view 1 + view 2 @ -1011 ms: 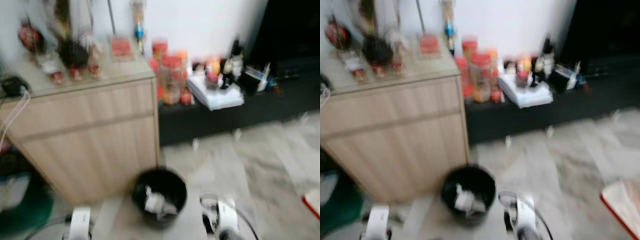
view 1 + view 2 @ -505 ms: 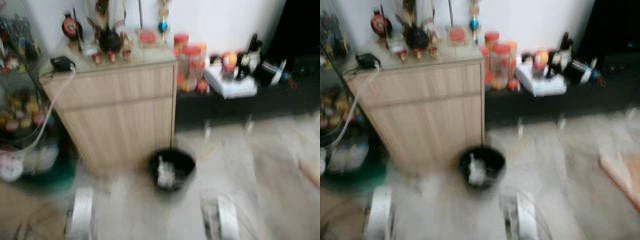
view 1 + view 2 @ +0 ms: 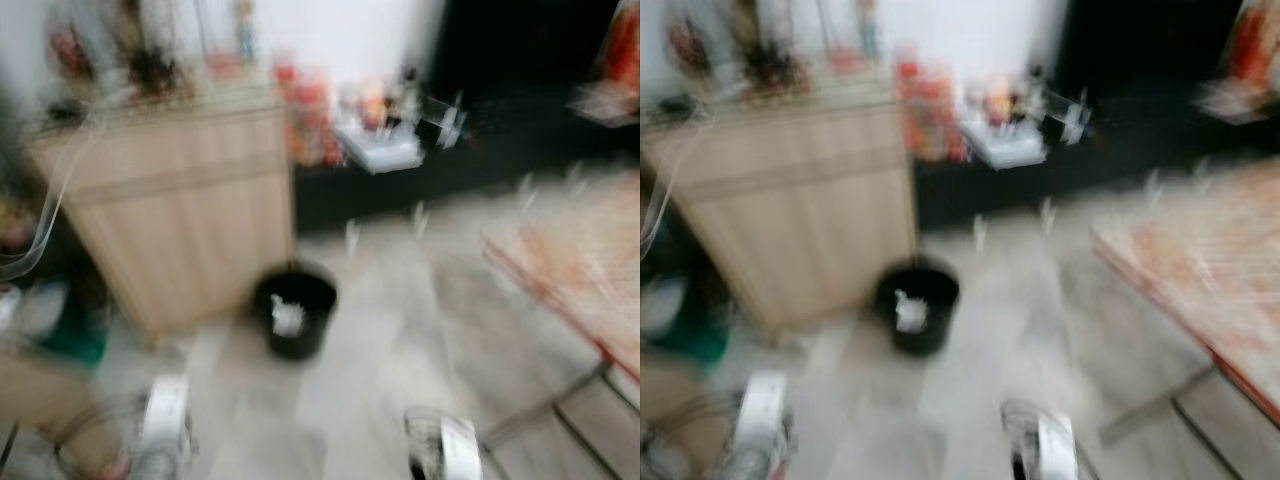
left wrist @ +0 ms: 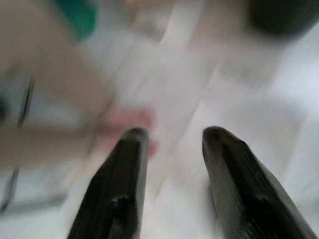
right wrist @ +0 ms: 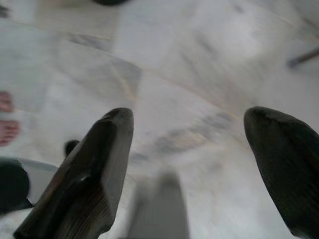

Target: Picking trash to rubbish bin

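Both arms hang low at the bottom edge of the head views, silver forearms pointing down toward the pale marble floor (image 3: 400, 330), left arm (image 3: 165, 415) on the left, right arm (image 3: 445, 450) on the right. The left gripper (image 4: 172, 137) aims at the floor with its two black fingers (image 4: 127, 169) parted by a moderate gap, nothing between them. The right gripper (image 5: 189, 122) also aims down at the floor, fingers (image 5: 97, 159) spread wide apart and holding nothing. The rubbish bin (image 3: 293, 312) is a round black tub standing upright on the floor, mouth facing up, just beside the front corner of the light wooden cabinet (image 3: 170, 210) and ahead of the arms, between them. White crumpled trash (image 3: 288, 316) lies inside it (shape too blurred to give an axis). Short white legs stand on the floor further off, under the low black shelf (image 3: 450, 150). A table with a reddish patterned top (image 3: 570, 275) stands to the right. A person's bare toes (image 5: 7, 119) show at the edge of the right wrist view. Everything is motion-blurred.
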Robot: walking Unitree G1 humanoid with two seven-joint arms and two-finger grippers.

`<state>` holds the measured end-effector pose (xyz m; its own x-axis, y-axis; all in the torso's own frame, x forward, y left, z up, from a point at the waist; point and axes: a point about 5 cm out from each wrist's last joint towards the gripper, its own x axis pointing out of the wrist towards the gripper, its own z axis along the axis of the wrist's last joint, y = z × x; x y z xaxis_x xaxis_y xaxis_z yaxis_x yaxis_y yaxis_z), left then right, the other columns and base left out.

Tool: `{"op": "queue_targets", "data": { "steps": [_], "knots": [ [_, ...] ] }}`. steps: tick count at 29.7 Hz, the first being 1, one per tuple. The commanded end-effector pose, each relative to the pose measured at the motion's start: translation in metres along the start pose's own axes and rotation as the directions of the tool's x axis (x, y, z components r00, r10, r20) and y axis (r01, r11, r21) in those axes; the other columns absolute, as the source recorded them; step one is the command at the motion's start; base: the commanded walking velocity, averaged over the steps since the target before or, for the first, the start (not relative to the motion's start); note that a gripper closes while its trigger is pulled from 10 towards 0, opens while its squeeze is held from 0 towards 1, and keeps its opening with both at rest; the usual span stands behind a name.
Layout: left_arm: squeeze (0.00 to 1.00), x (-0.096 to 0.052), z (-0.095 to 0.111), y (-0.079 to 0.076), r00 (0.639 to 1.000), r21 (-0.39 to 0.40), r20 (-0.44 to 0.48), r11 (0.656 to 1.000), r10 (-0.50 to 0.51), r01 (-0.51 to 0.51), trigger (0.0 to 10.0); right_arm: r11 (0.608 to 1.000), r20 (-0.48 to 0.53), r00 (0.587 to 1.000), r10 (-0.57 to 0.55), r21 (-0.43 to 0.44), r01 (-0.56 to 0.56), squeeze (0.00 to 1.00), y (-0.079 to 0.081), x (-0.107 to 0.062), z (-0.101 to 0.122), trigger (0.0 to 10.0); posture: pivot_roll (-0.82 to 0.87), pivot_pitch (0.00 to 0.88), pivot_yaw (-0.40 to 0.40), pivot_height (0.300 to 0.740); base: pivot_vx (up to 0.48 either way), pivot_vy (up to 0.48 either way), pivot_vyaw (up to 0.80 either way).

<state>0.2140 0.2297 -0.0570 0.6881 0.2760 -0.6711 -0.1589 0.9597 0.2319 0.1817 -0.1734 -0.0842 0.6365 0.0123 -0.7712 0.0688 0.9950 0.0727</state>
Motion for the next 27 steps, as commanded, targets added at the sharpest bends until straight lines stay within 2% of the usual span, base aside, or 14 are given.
{"op": "queue_targets", "data": {
  "steps": [1,5,27],
  "knots": [
    [0.0,-0.0013,-0.0074,0.0009,0.999,-0.011,-0.035,1.0,0.006,-0.007,10.0,1.0,0.027,1.0,-0.004,0.011,0.004,0.0,-0.0005,0.0007,0.0053,10.0,-0.04,0.0,-0.014,0.74,0.0,0.0,0.0],
    [0.0,-0.0015,-0.0086,0.0017,0.999,-0.015,-0.04,1.0,0.011,-0.012,10.0,1.0,0.022,1.0,0.005,0.006,-0.005,0.0,0.0023,0.0011,0.0051,10.0,-0.04,0.001,-0.016,0.74,0.0,0.0,-0.14],
    [0.0,-0.002,-0.0106,0.0013,0.999,-0.023,-0.047,1.0,0.013,-0.014,10.0,1.0,0.013,1.0,0.004,0.002,-0.004,0.0,0.0025,0.0011,0.0043,10.0,-0.04,0.005,-0.018,0.74,0.0,0.0,-0.8]
  ]
}}
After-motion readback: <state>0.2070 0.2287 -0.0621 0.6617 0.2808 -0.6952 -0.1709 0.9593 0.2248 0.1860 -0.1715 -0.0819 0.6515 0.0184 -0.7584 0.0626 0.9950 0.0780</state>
